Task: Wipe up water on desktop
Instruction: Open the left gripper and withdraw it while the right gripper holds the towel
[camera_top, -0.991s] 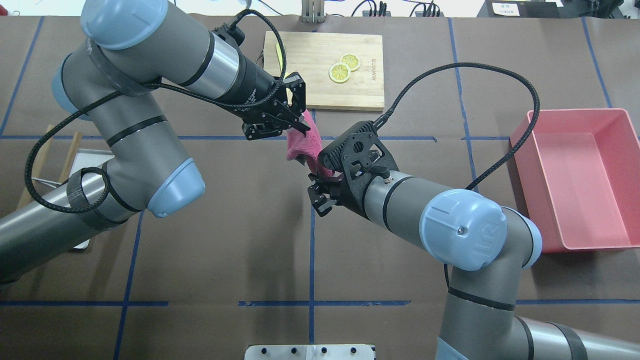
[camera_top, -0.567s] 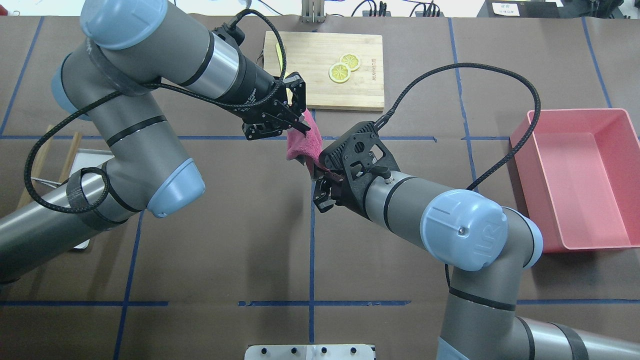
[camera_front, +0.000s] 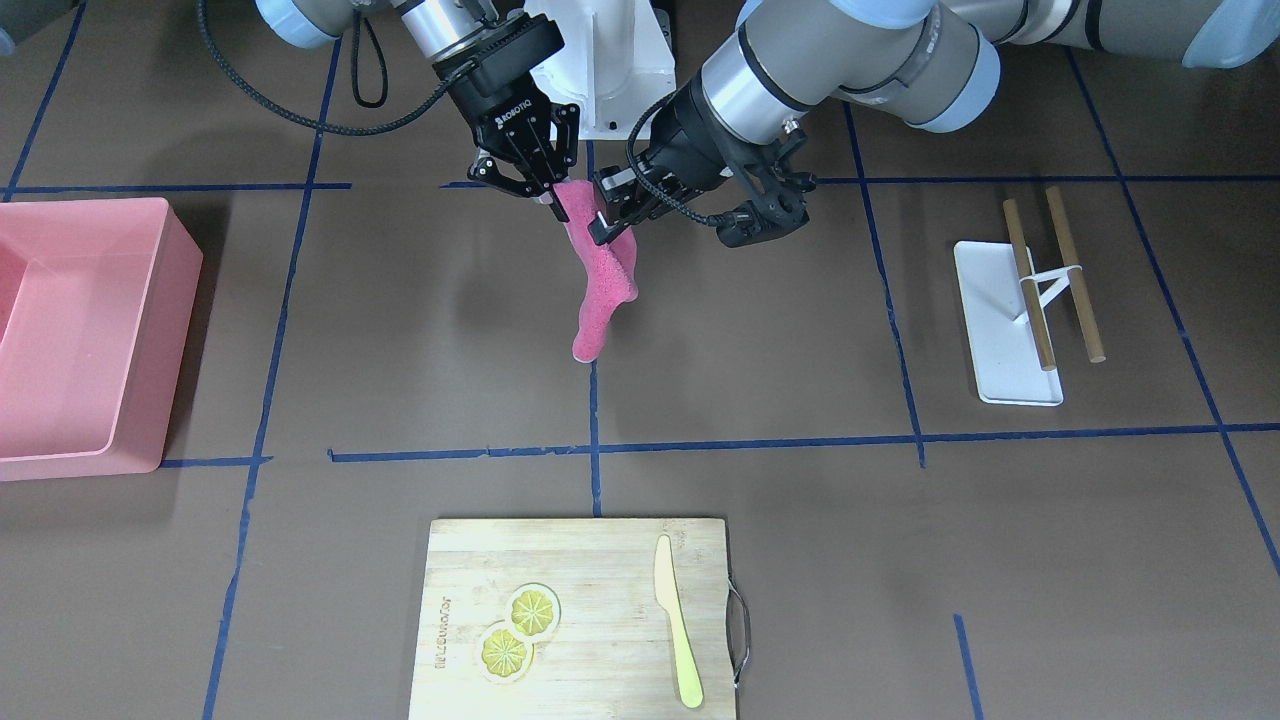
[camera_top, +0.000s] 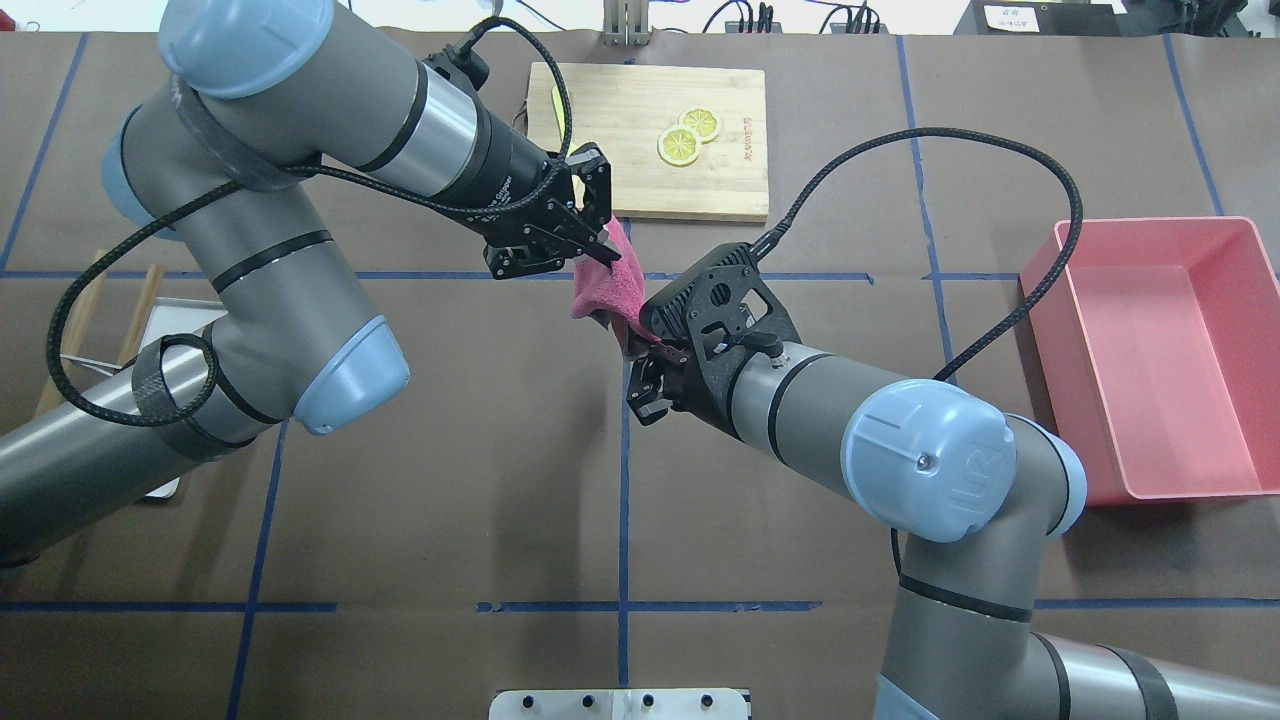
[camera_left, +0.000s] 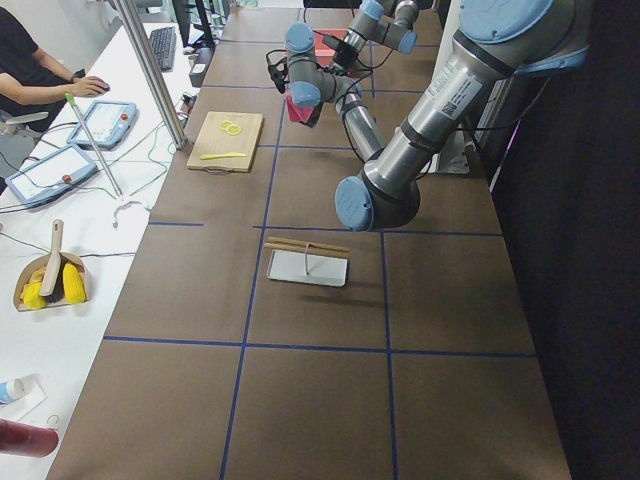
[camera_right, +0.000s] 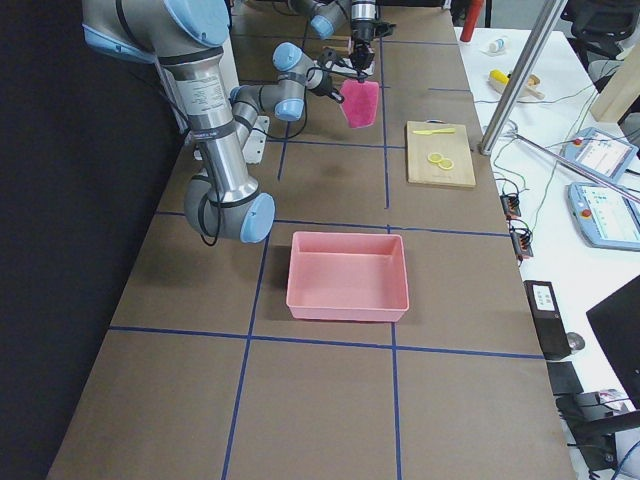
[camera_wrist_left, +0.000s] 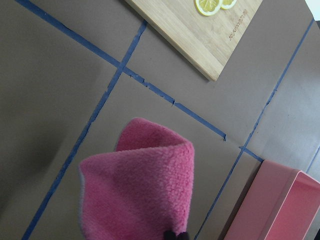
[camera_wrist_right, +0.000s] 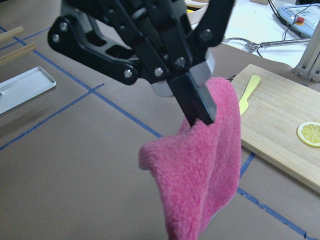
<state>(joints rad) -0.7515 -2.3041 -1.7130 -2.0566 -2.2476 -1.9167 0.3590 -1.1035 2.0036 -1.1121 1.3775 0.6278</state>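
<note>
desktop (camera_front: 750, 330): brown, taped | left hand (camera_front: 606, 224), right hand (camera_front: 548, 194): both pinching cloth (camera_front: 600, 290) (airborne) | white bench (camera_left: 100, 262) alongside

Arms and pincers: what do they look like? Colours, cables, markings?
The left arm and right arm are grey tubes with pale-blue joint caps and a silver wrist ring. A black braided cable loops along each. The left pincer and right pincer are black two-finger linkages. The right one reads ROBOTIQ, and a UR logo marks a right-arm cap.
</note>
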